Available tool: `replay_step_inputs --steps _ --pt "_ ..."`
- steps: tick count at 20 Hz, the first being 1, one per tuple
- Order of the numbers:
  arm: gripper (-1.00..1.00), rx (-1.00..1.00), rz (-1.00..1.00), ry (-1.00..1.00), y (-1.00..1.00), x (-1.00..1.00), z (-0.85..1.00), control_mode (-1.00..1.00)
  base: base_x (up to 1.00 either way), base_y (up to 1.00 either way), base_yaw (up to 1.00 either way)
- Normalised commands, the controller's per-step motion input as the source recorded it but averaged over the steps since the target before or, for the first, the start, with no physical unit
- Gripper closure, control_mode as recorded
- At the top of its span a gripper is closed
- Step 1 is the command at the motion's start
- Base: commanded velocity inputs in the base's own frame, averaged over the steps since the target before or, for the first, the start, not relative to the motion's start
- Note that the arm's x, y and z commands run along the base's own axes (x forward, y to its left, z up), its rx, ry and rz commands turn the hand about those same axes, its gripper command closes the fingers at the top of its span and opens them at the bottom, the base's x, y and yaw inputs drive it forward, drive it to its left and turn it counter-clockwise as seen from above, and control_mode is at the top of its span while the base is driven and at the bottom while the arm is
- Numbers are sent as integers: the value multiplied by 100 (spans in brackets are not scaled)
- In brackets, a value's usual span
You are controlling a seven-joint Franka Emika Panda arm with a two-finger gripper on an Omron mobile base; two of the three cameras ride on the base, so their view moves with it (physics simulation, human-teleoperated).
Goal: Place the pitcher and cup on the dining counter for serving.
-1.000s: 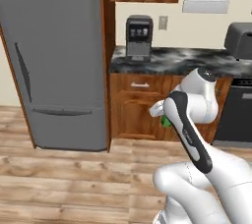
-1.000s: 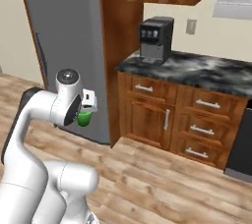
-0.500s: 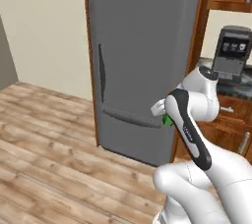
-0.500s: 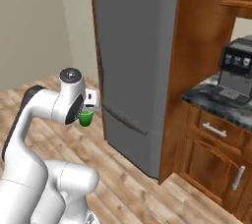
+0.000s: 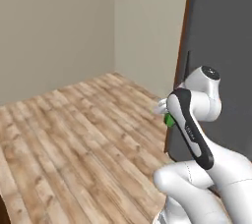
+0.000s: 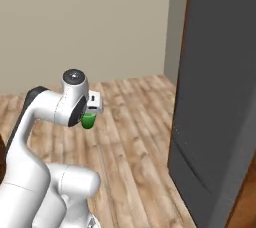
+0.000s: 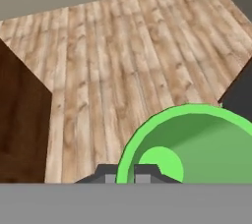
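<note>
Green cup carried in the air above wood flooring, beside a tall grey cabinet face.

The gripper [image 6: 90, 117] is closed on the rim of the cup [image 6: 89, 120], which hangs below the hand, clear of the wooden floor [image 6: 130, 137]; in the hand view the cup [image 7: 197, 144] shows its open mouth, with the two fingertips [image 7: 106, 174] pinching its near rim. In the left base view a sliver of the cup [image 5: 169, 119] shows past the forearm. A dark grey refrigerator [image 6: 220, 97] stands close on the arm's right, trimmed in brown wood. Plain beige walls [image 5: 59, 26] meet in a corner ahead. A dark brown panel [image 7: 19, 125] sits at the left of the hand view.
</note>
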Motion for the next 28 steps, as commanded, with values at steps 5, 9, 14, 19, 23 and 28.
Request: replay_step_inputs --steps 5,9,14,19,23,28 --pt "100 0 0 0 0 0 0 100 69 4 77" --pt "100 0 0 0 0 0 0 100 92 1 70" --pt "100 0 0 0 0 0 0 100 100 0 61" --pt "100 0 0 0 0 0 0 100 100 -1 56" --pt "100 0 0 0 0 0 0 100 100 -4 63" --pt "100 0 0 0 0 0 0 100 78 -11 85"
